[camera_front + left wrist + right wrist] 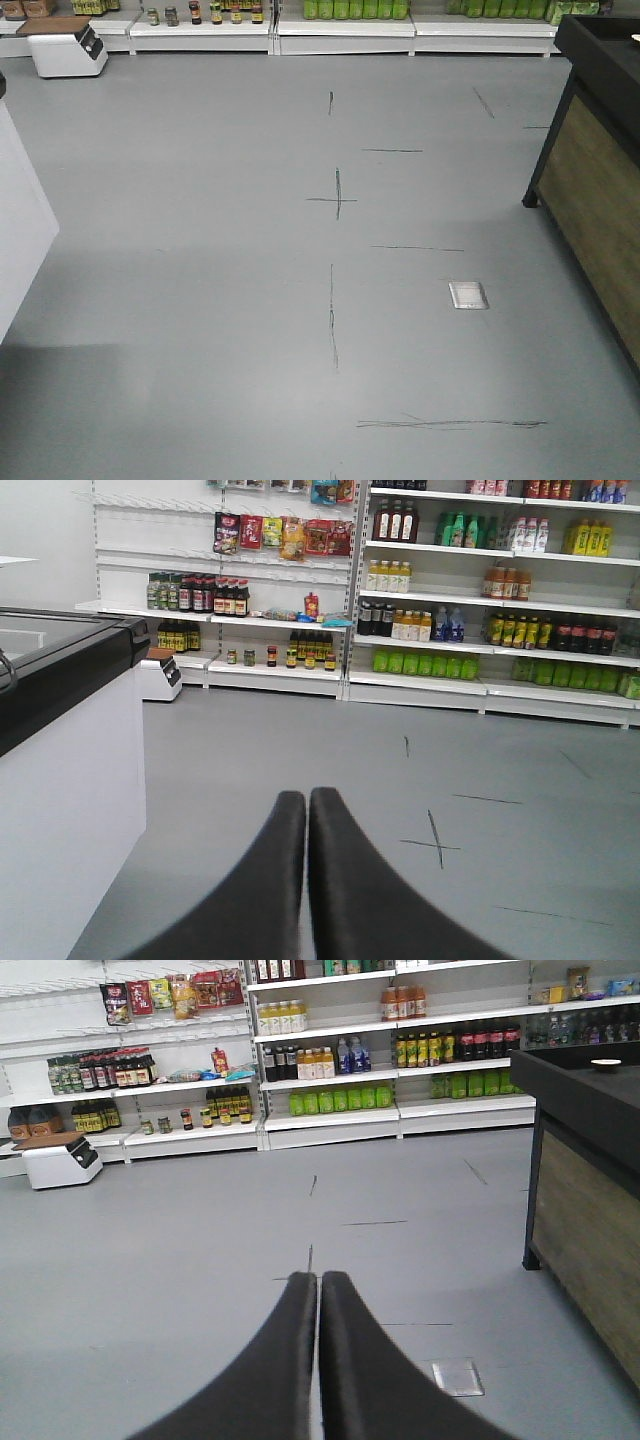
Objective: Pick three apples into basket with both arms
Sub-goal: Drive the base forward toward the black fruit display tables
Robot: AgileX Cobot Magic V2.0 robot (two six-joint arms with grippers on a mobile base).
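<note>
My left tool (306,802): black, curved, closed tight, nothing gripped. My right tool (319,1285): same, closed, empty. Both point across grey marked floor (200,250) toward white store shelves of bottles (500,600). Black-topped wood-sided surface (590,1210) on right. I cannot tell where dark red apples, pale plastic basket sit from these views.
</note>
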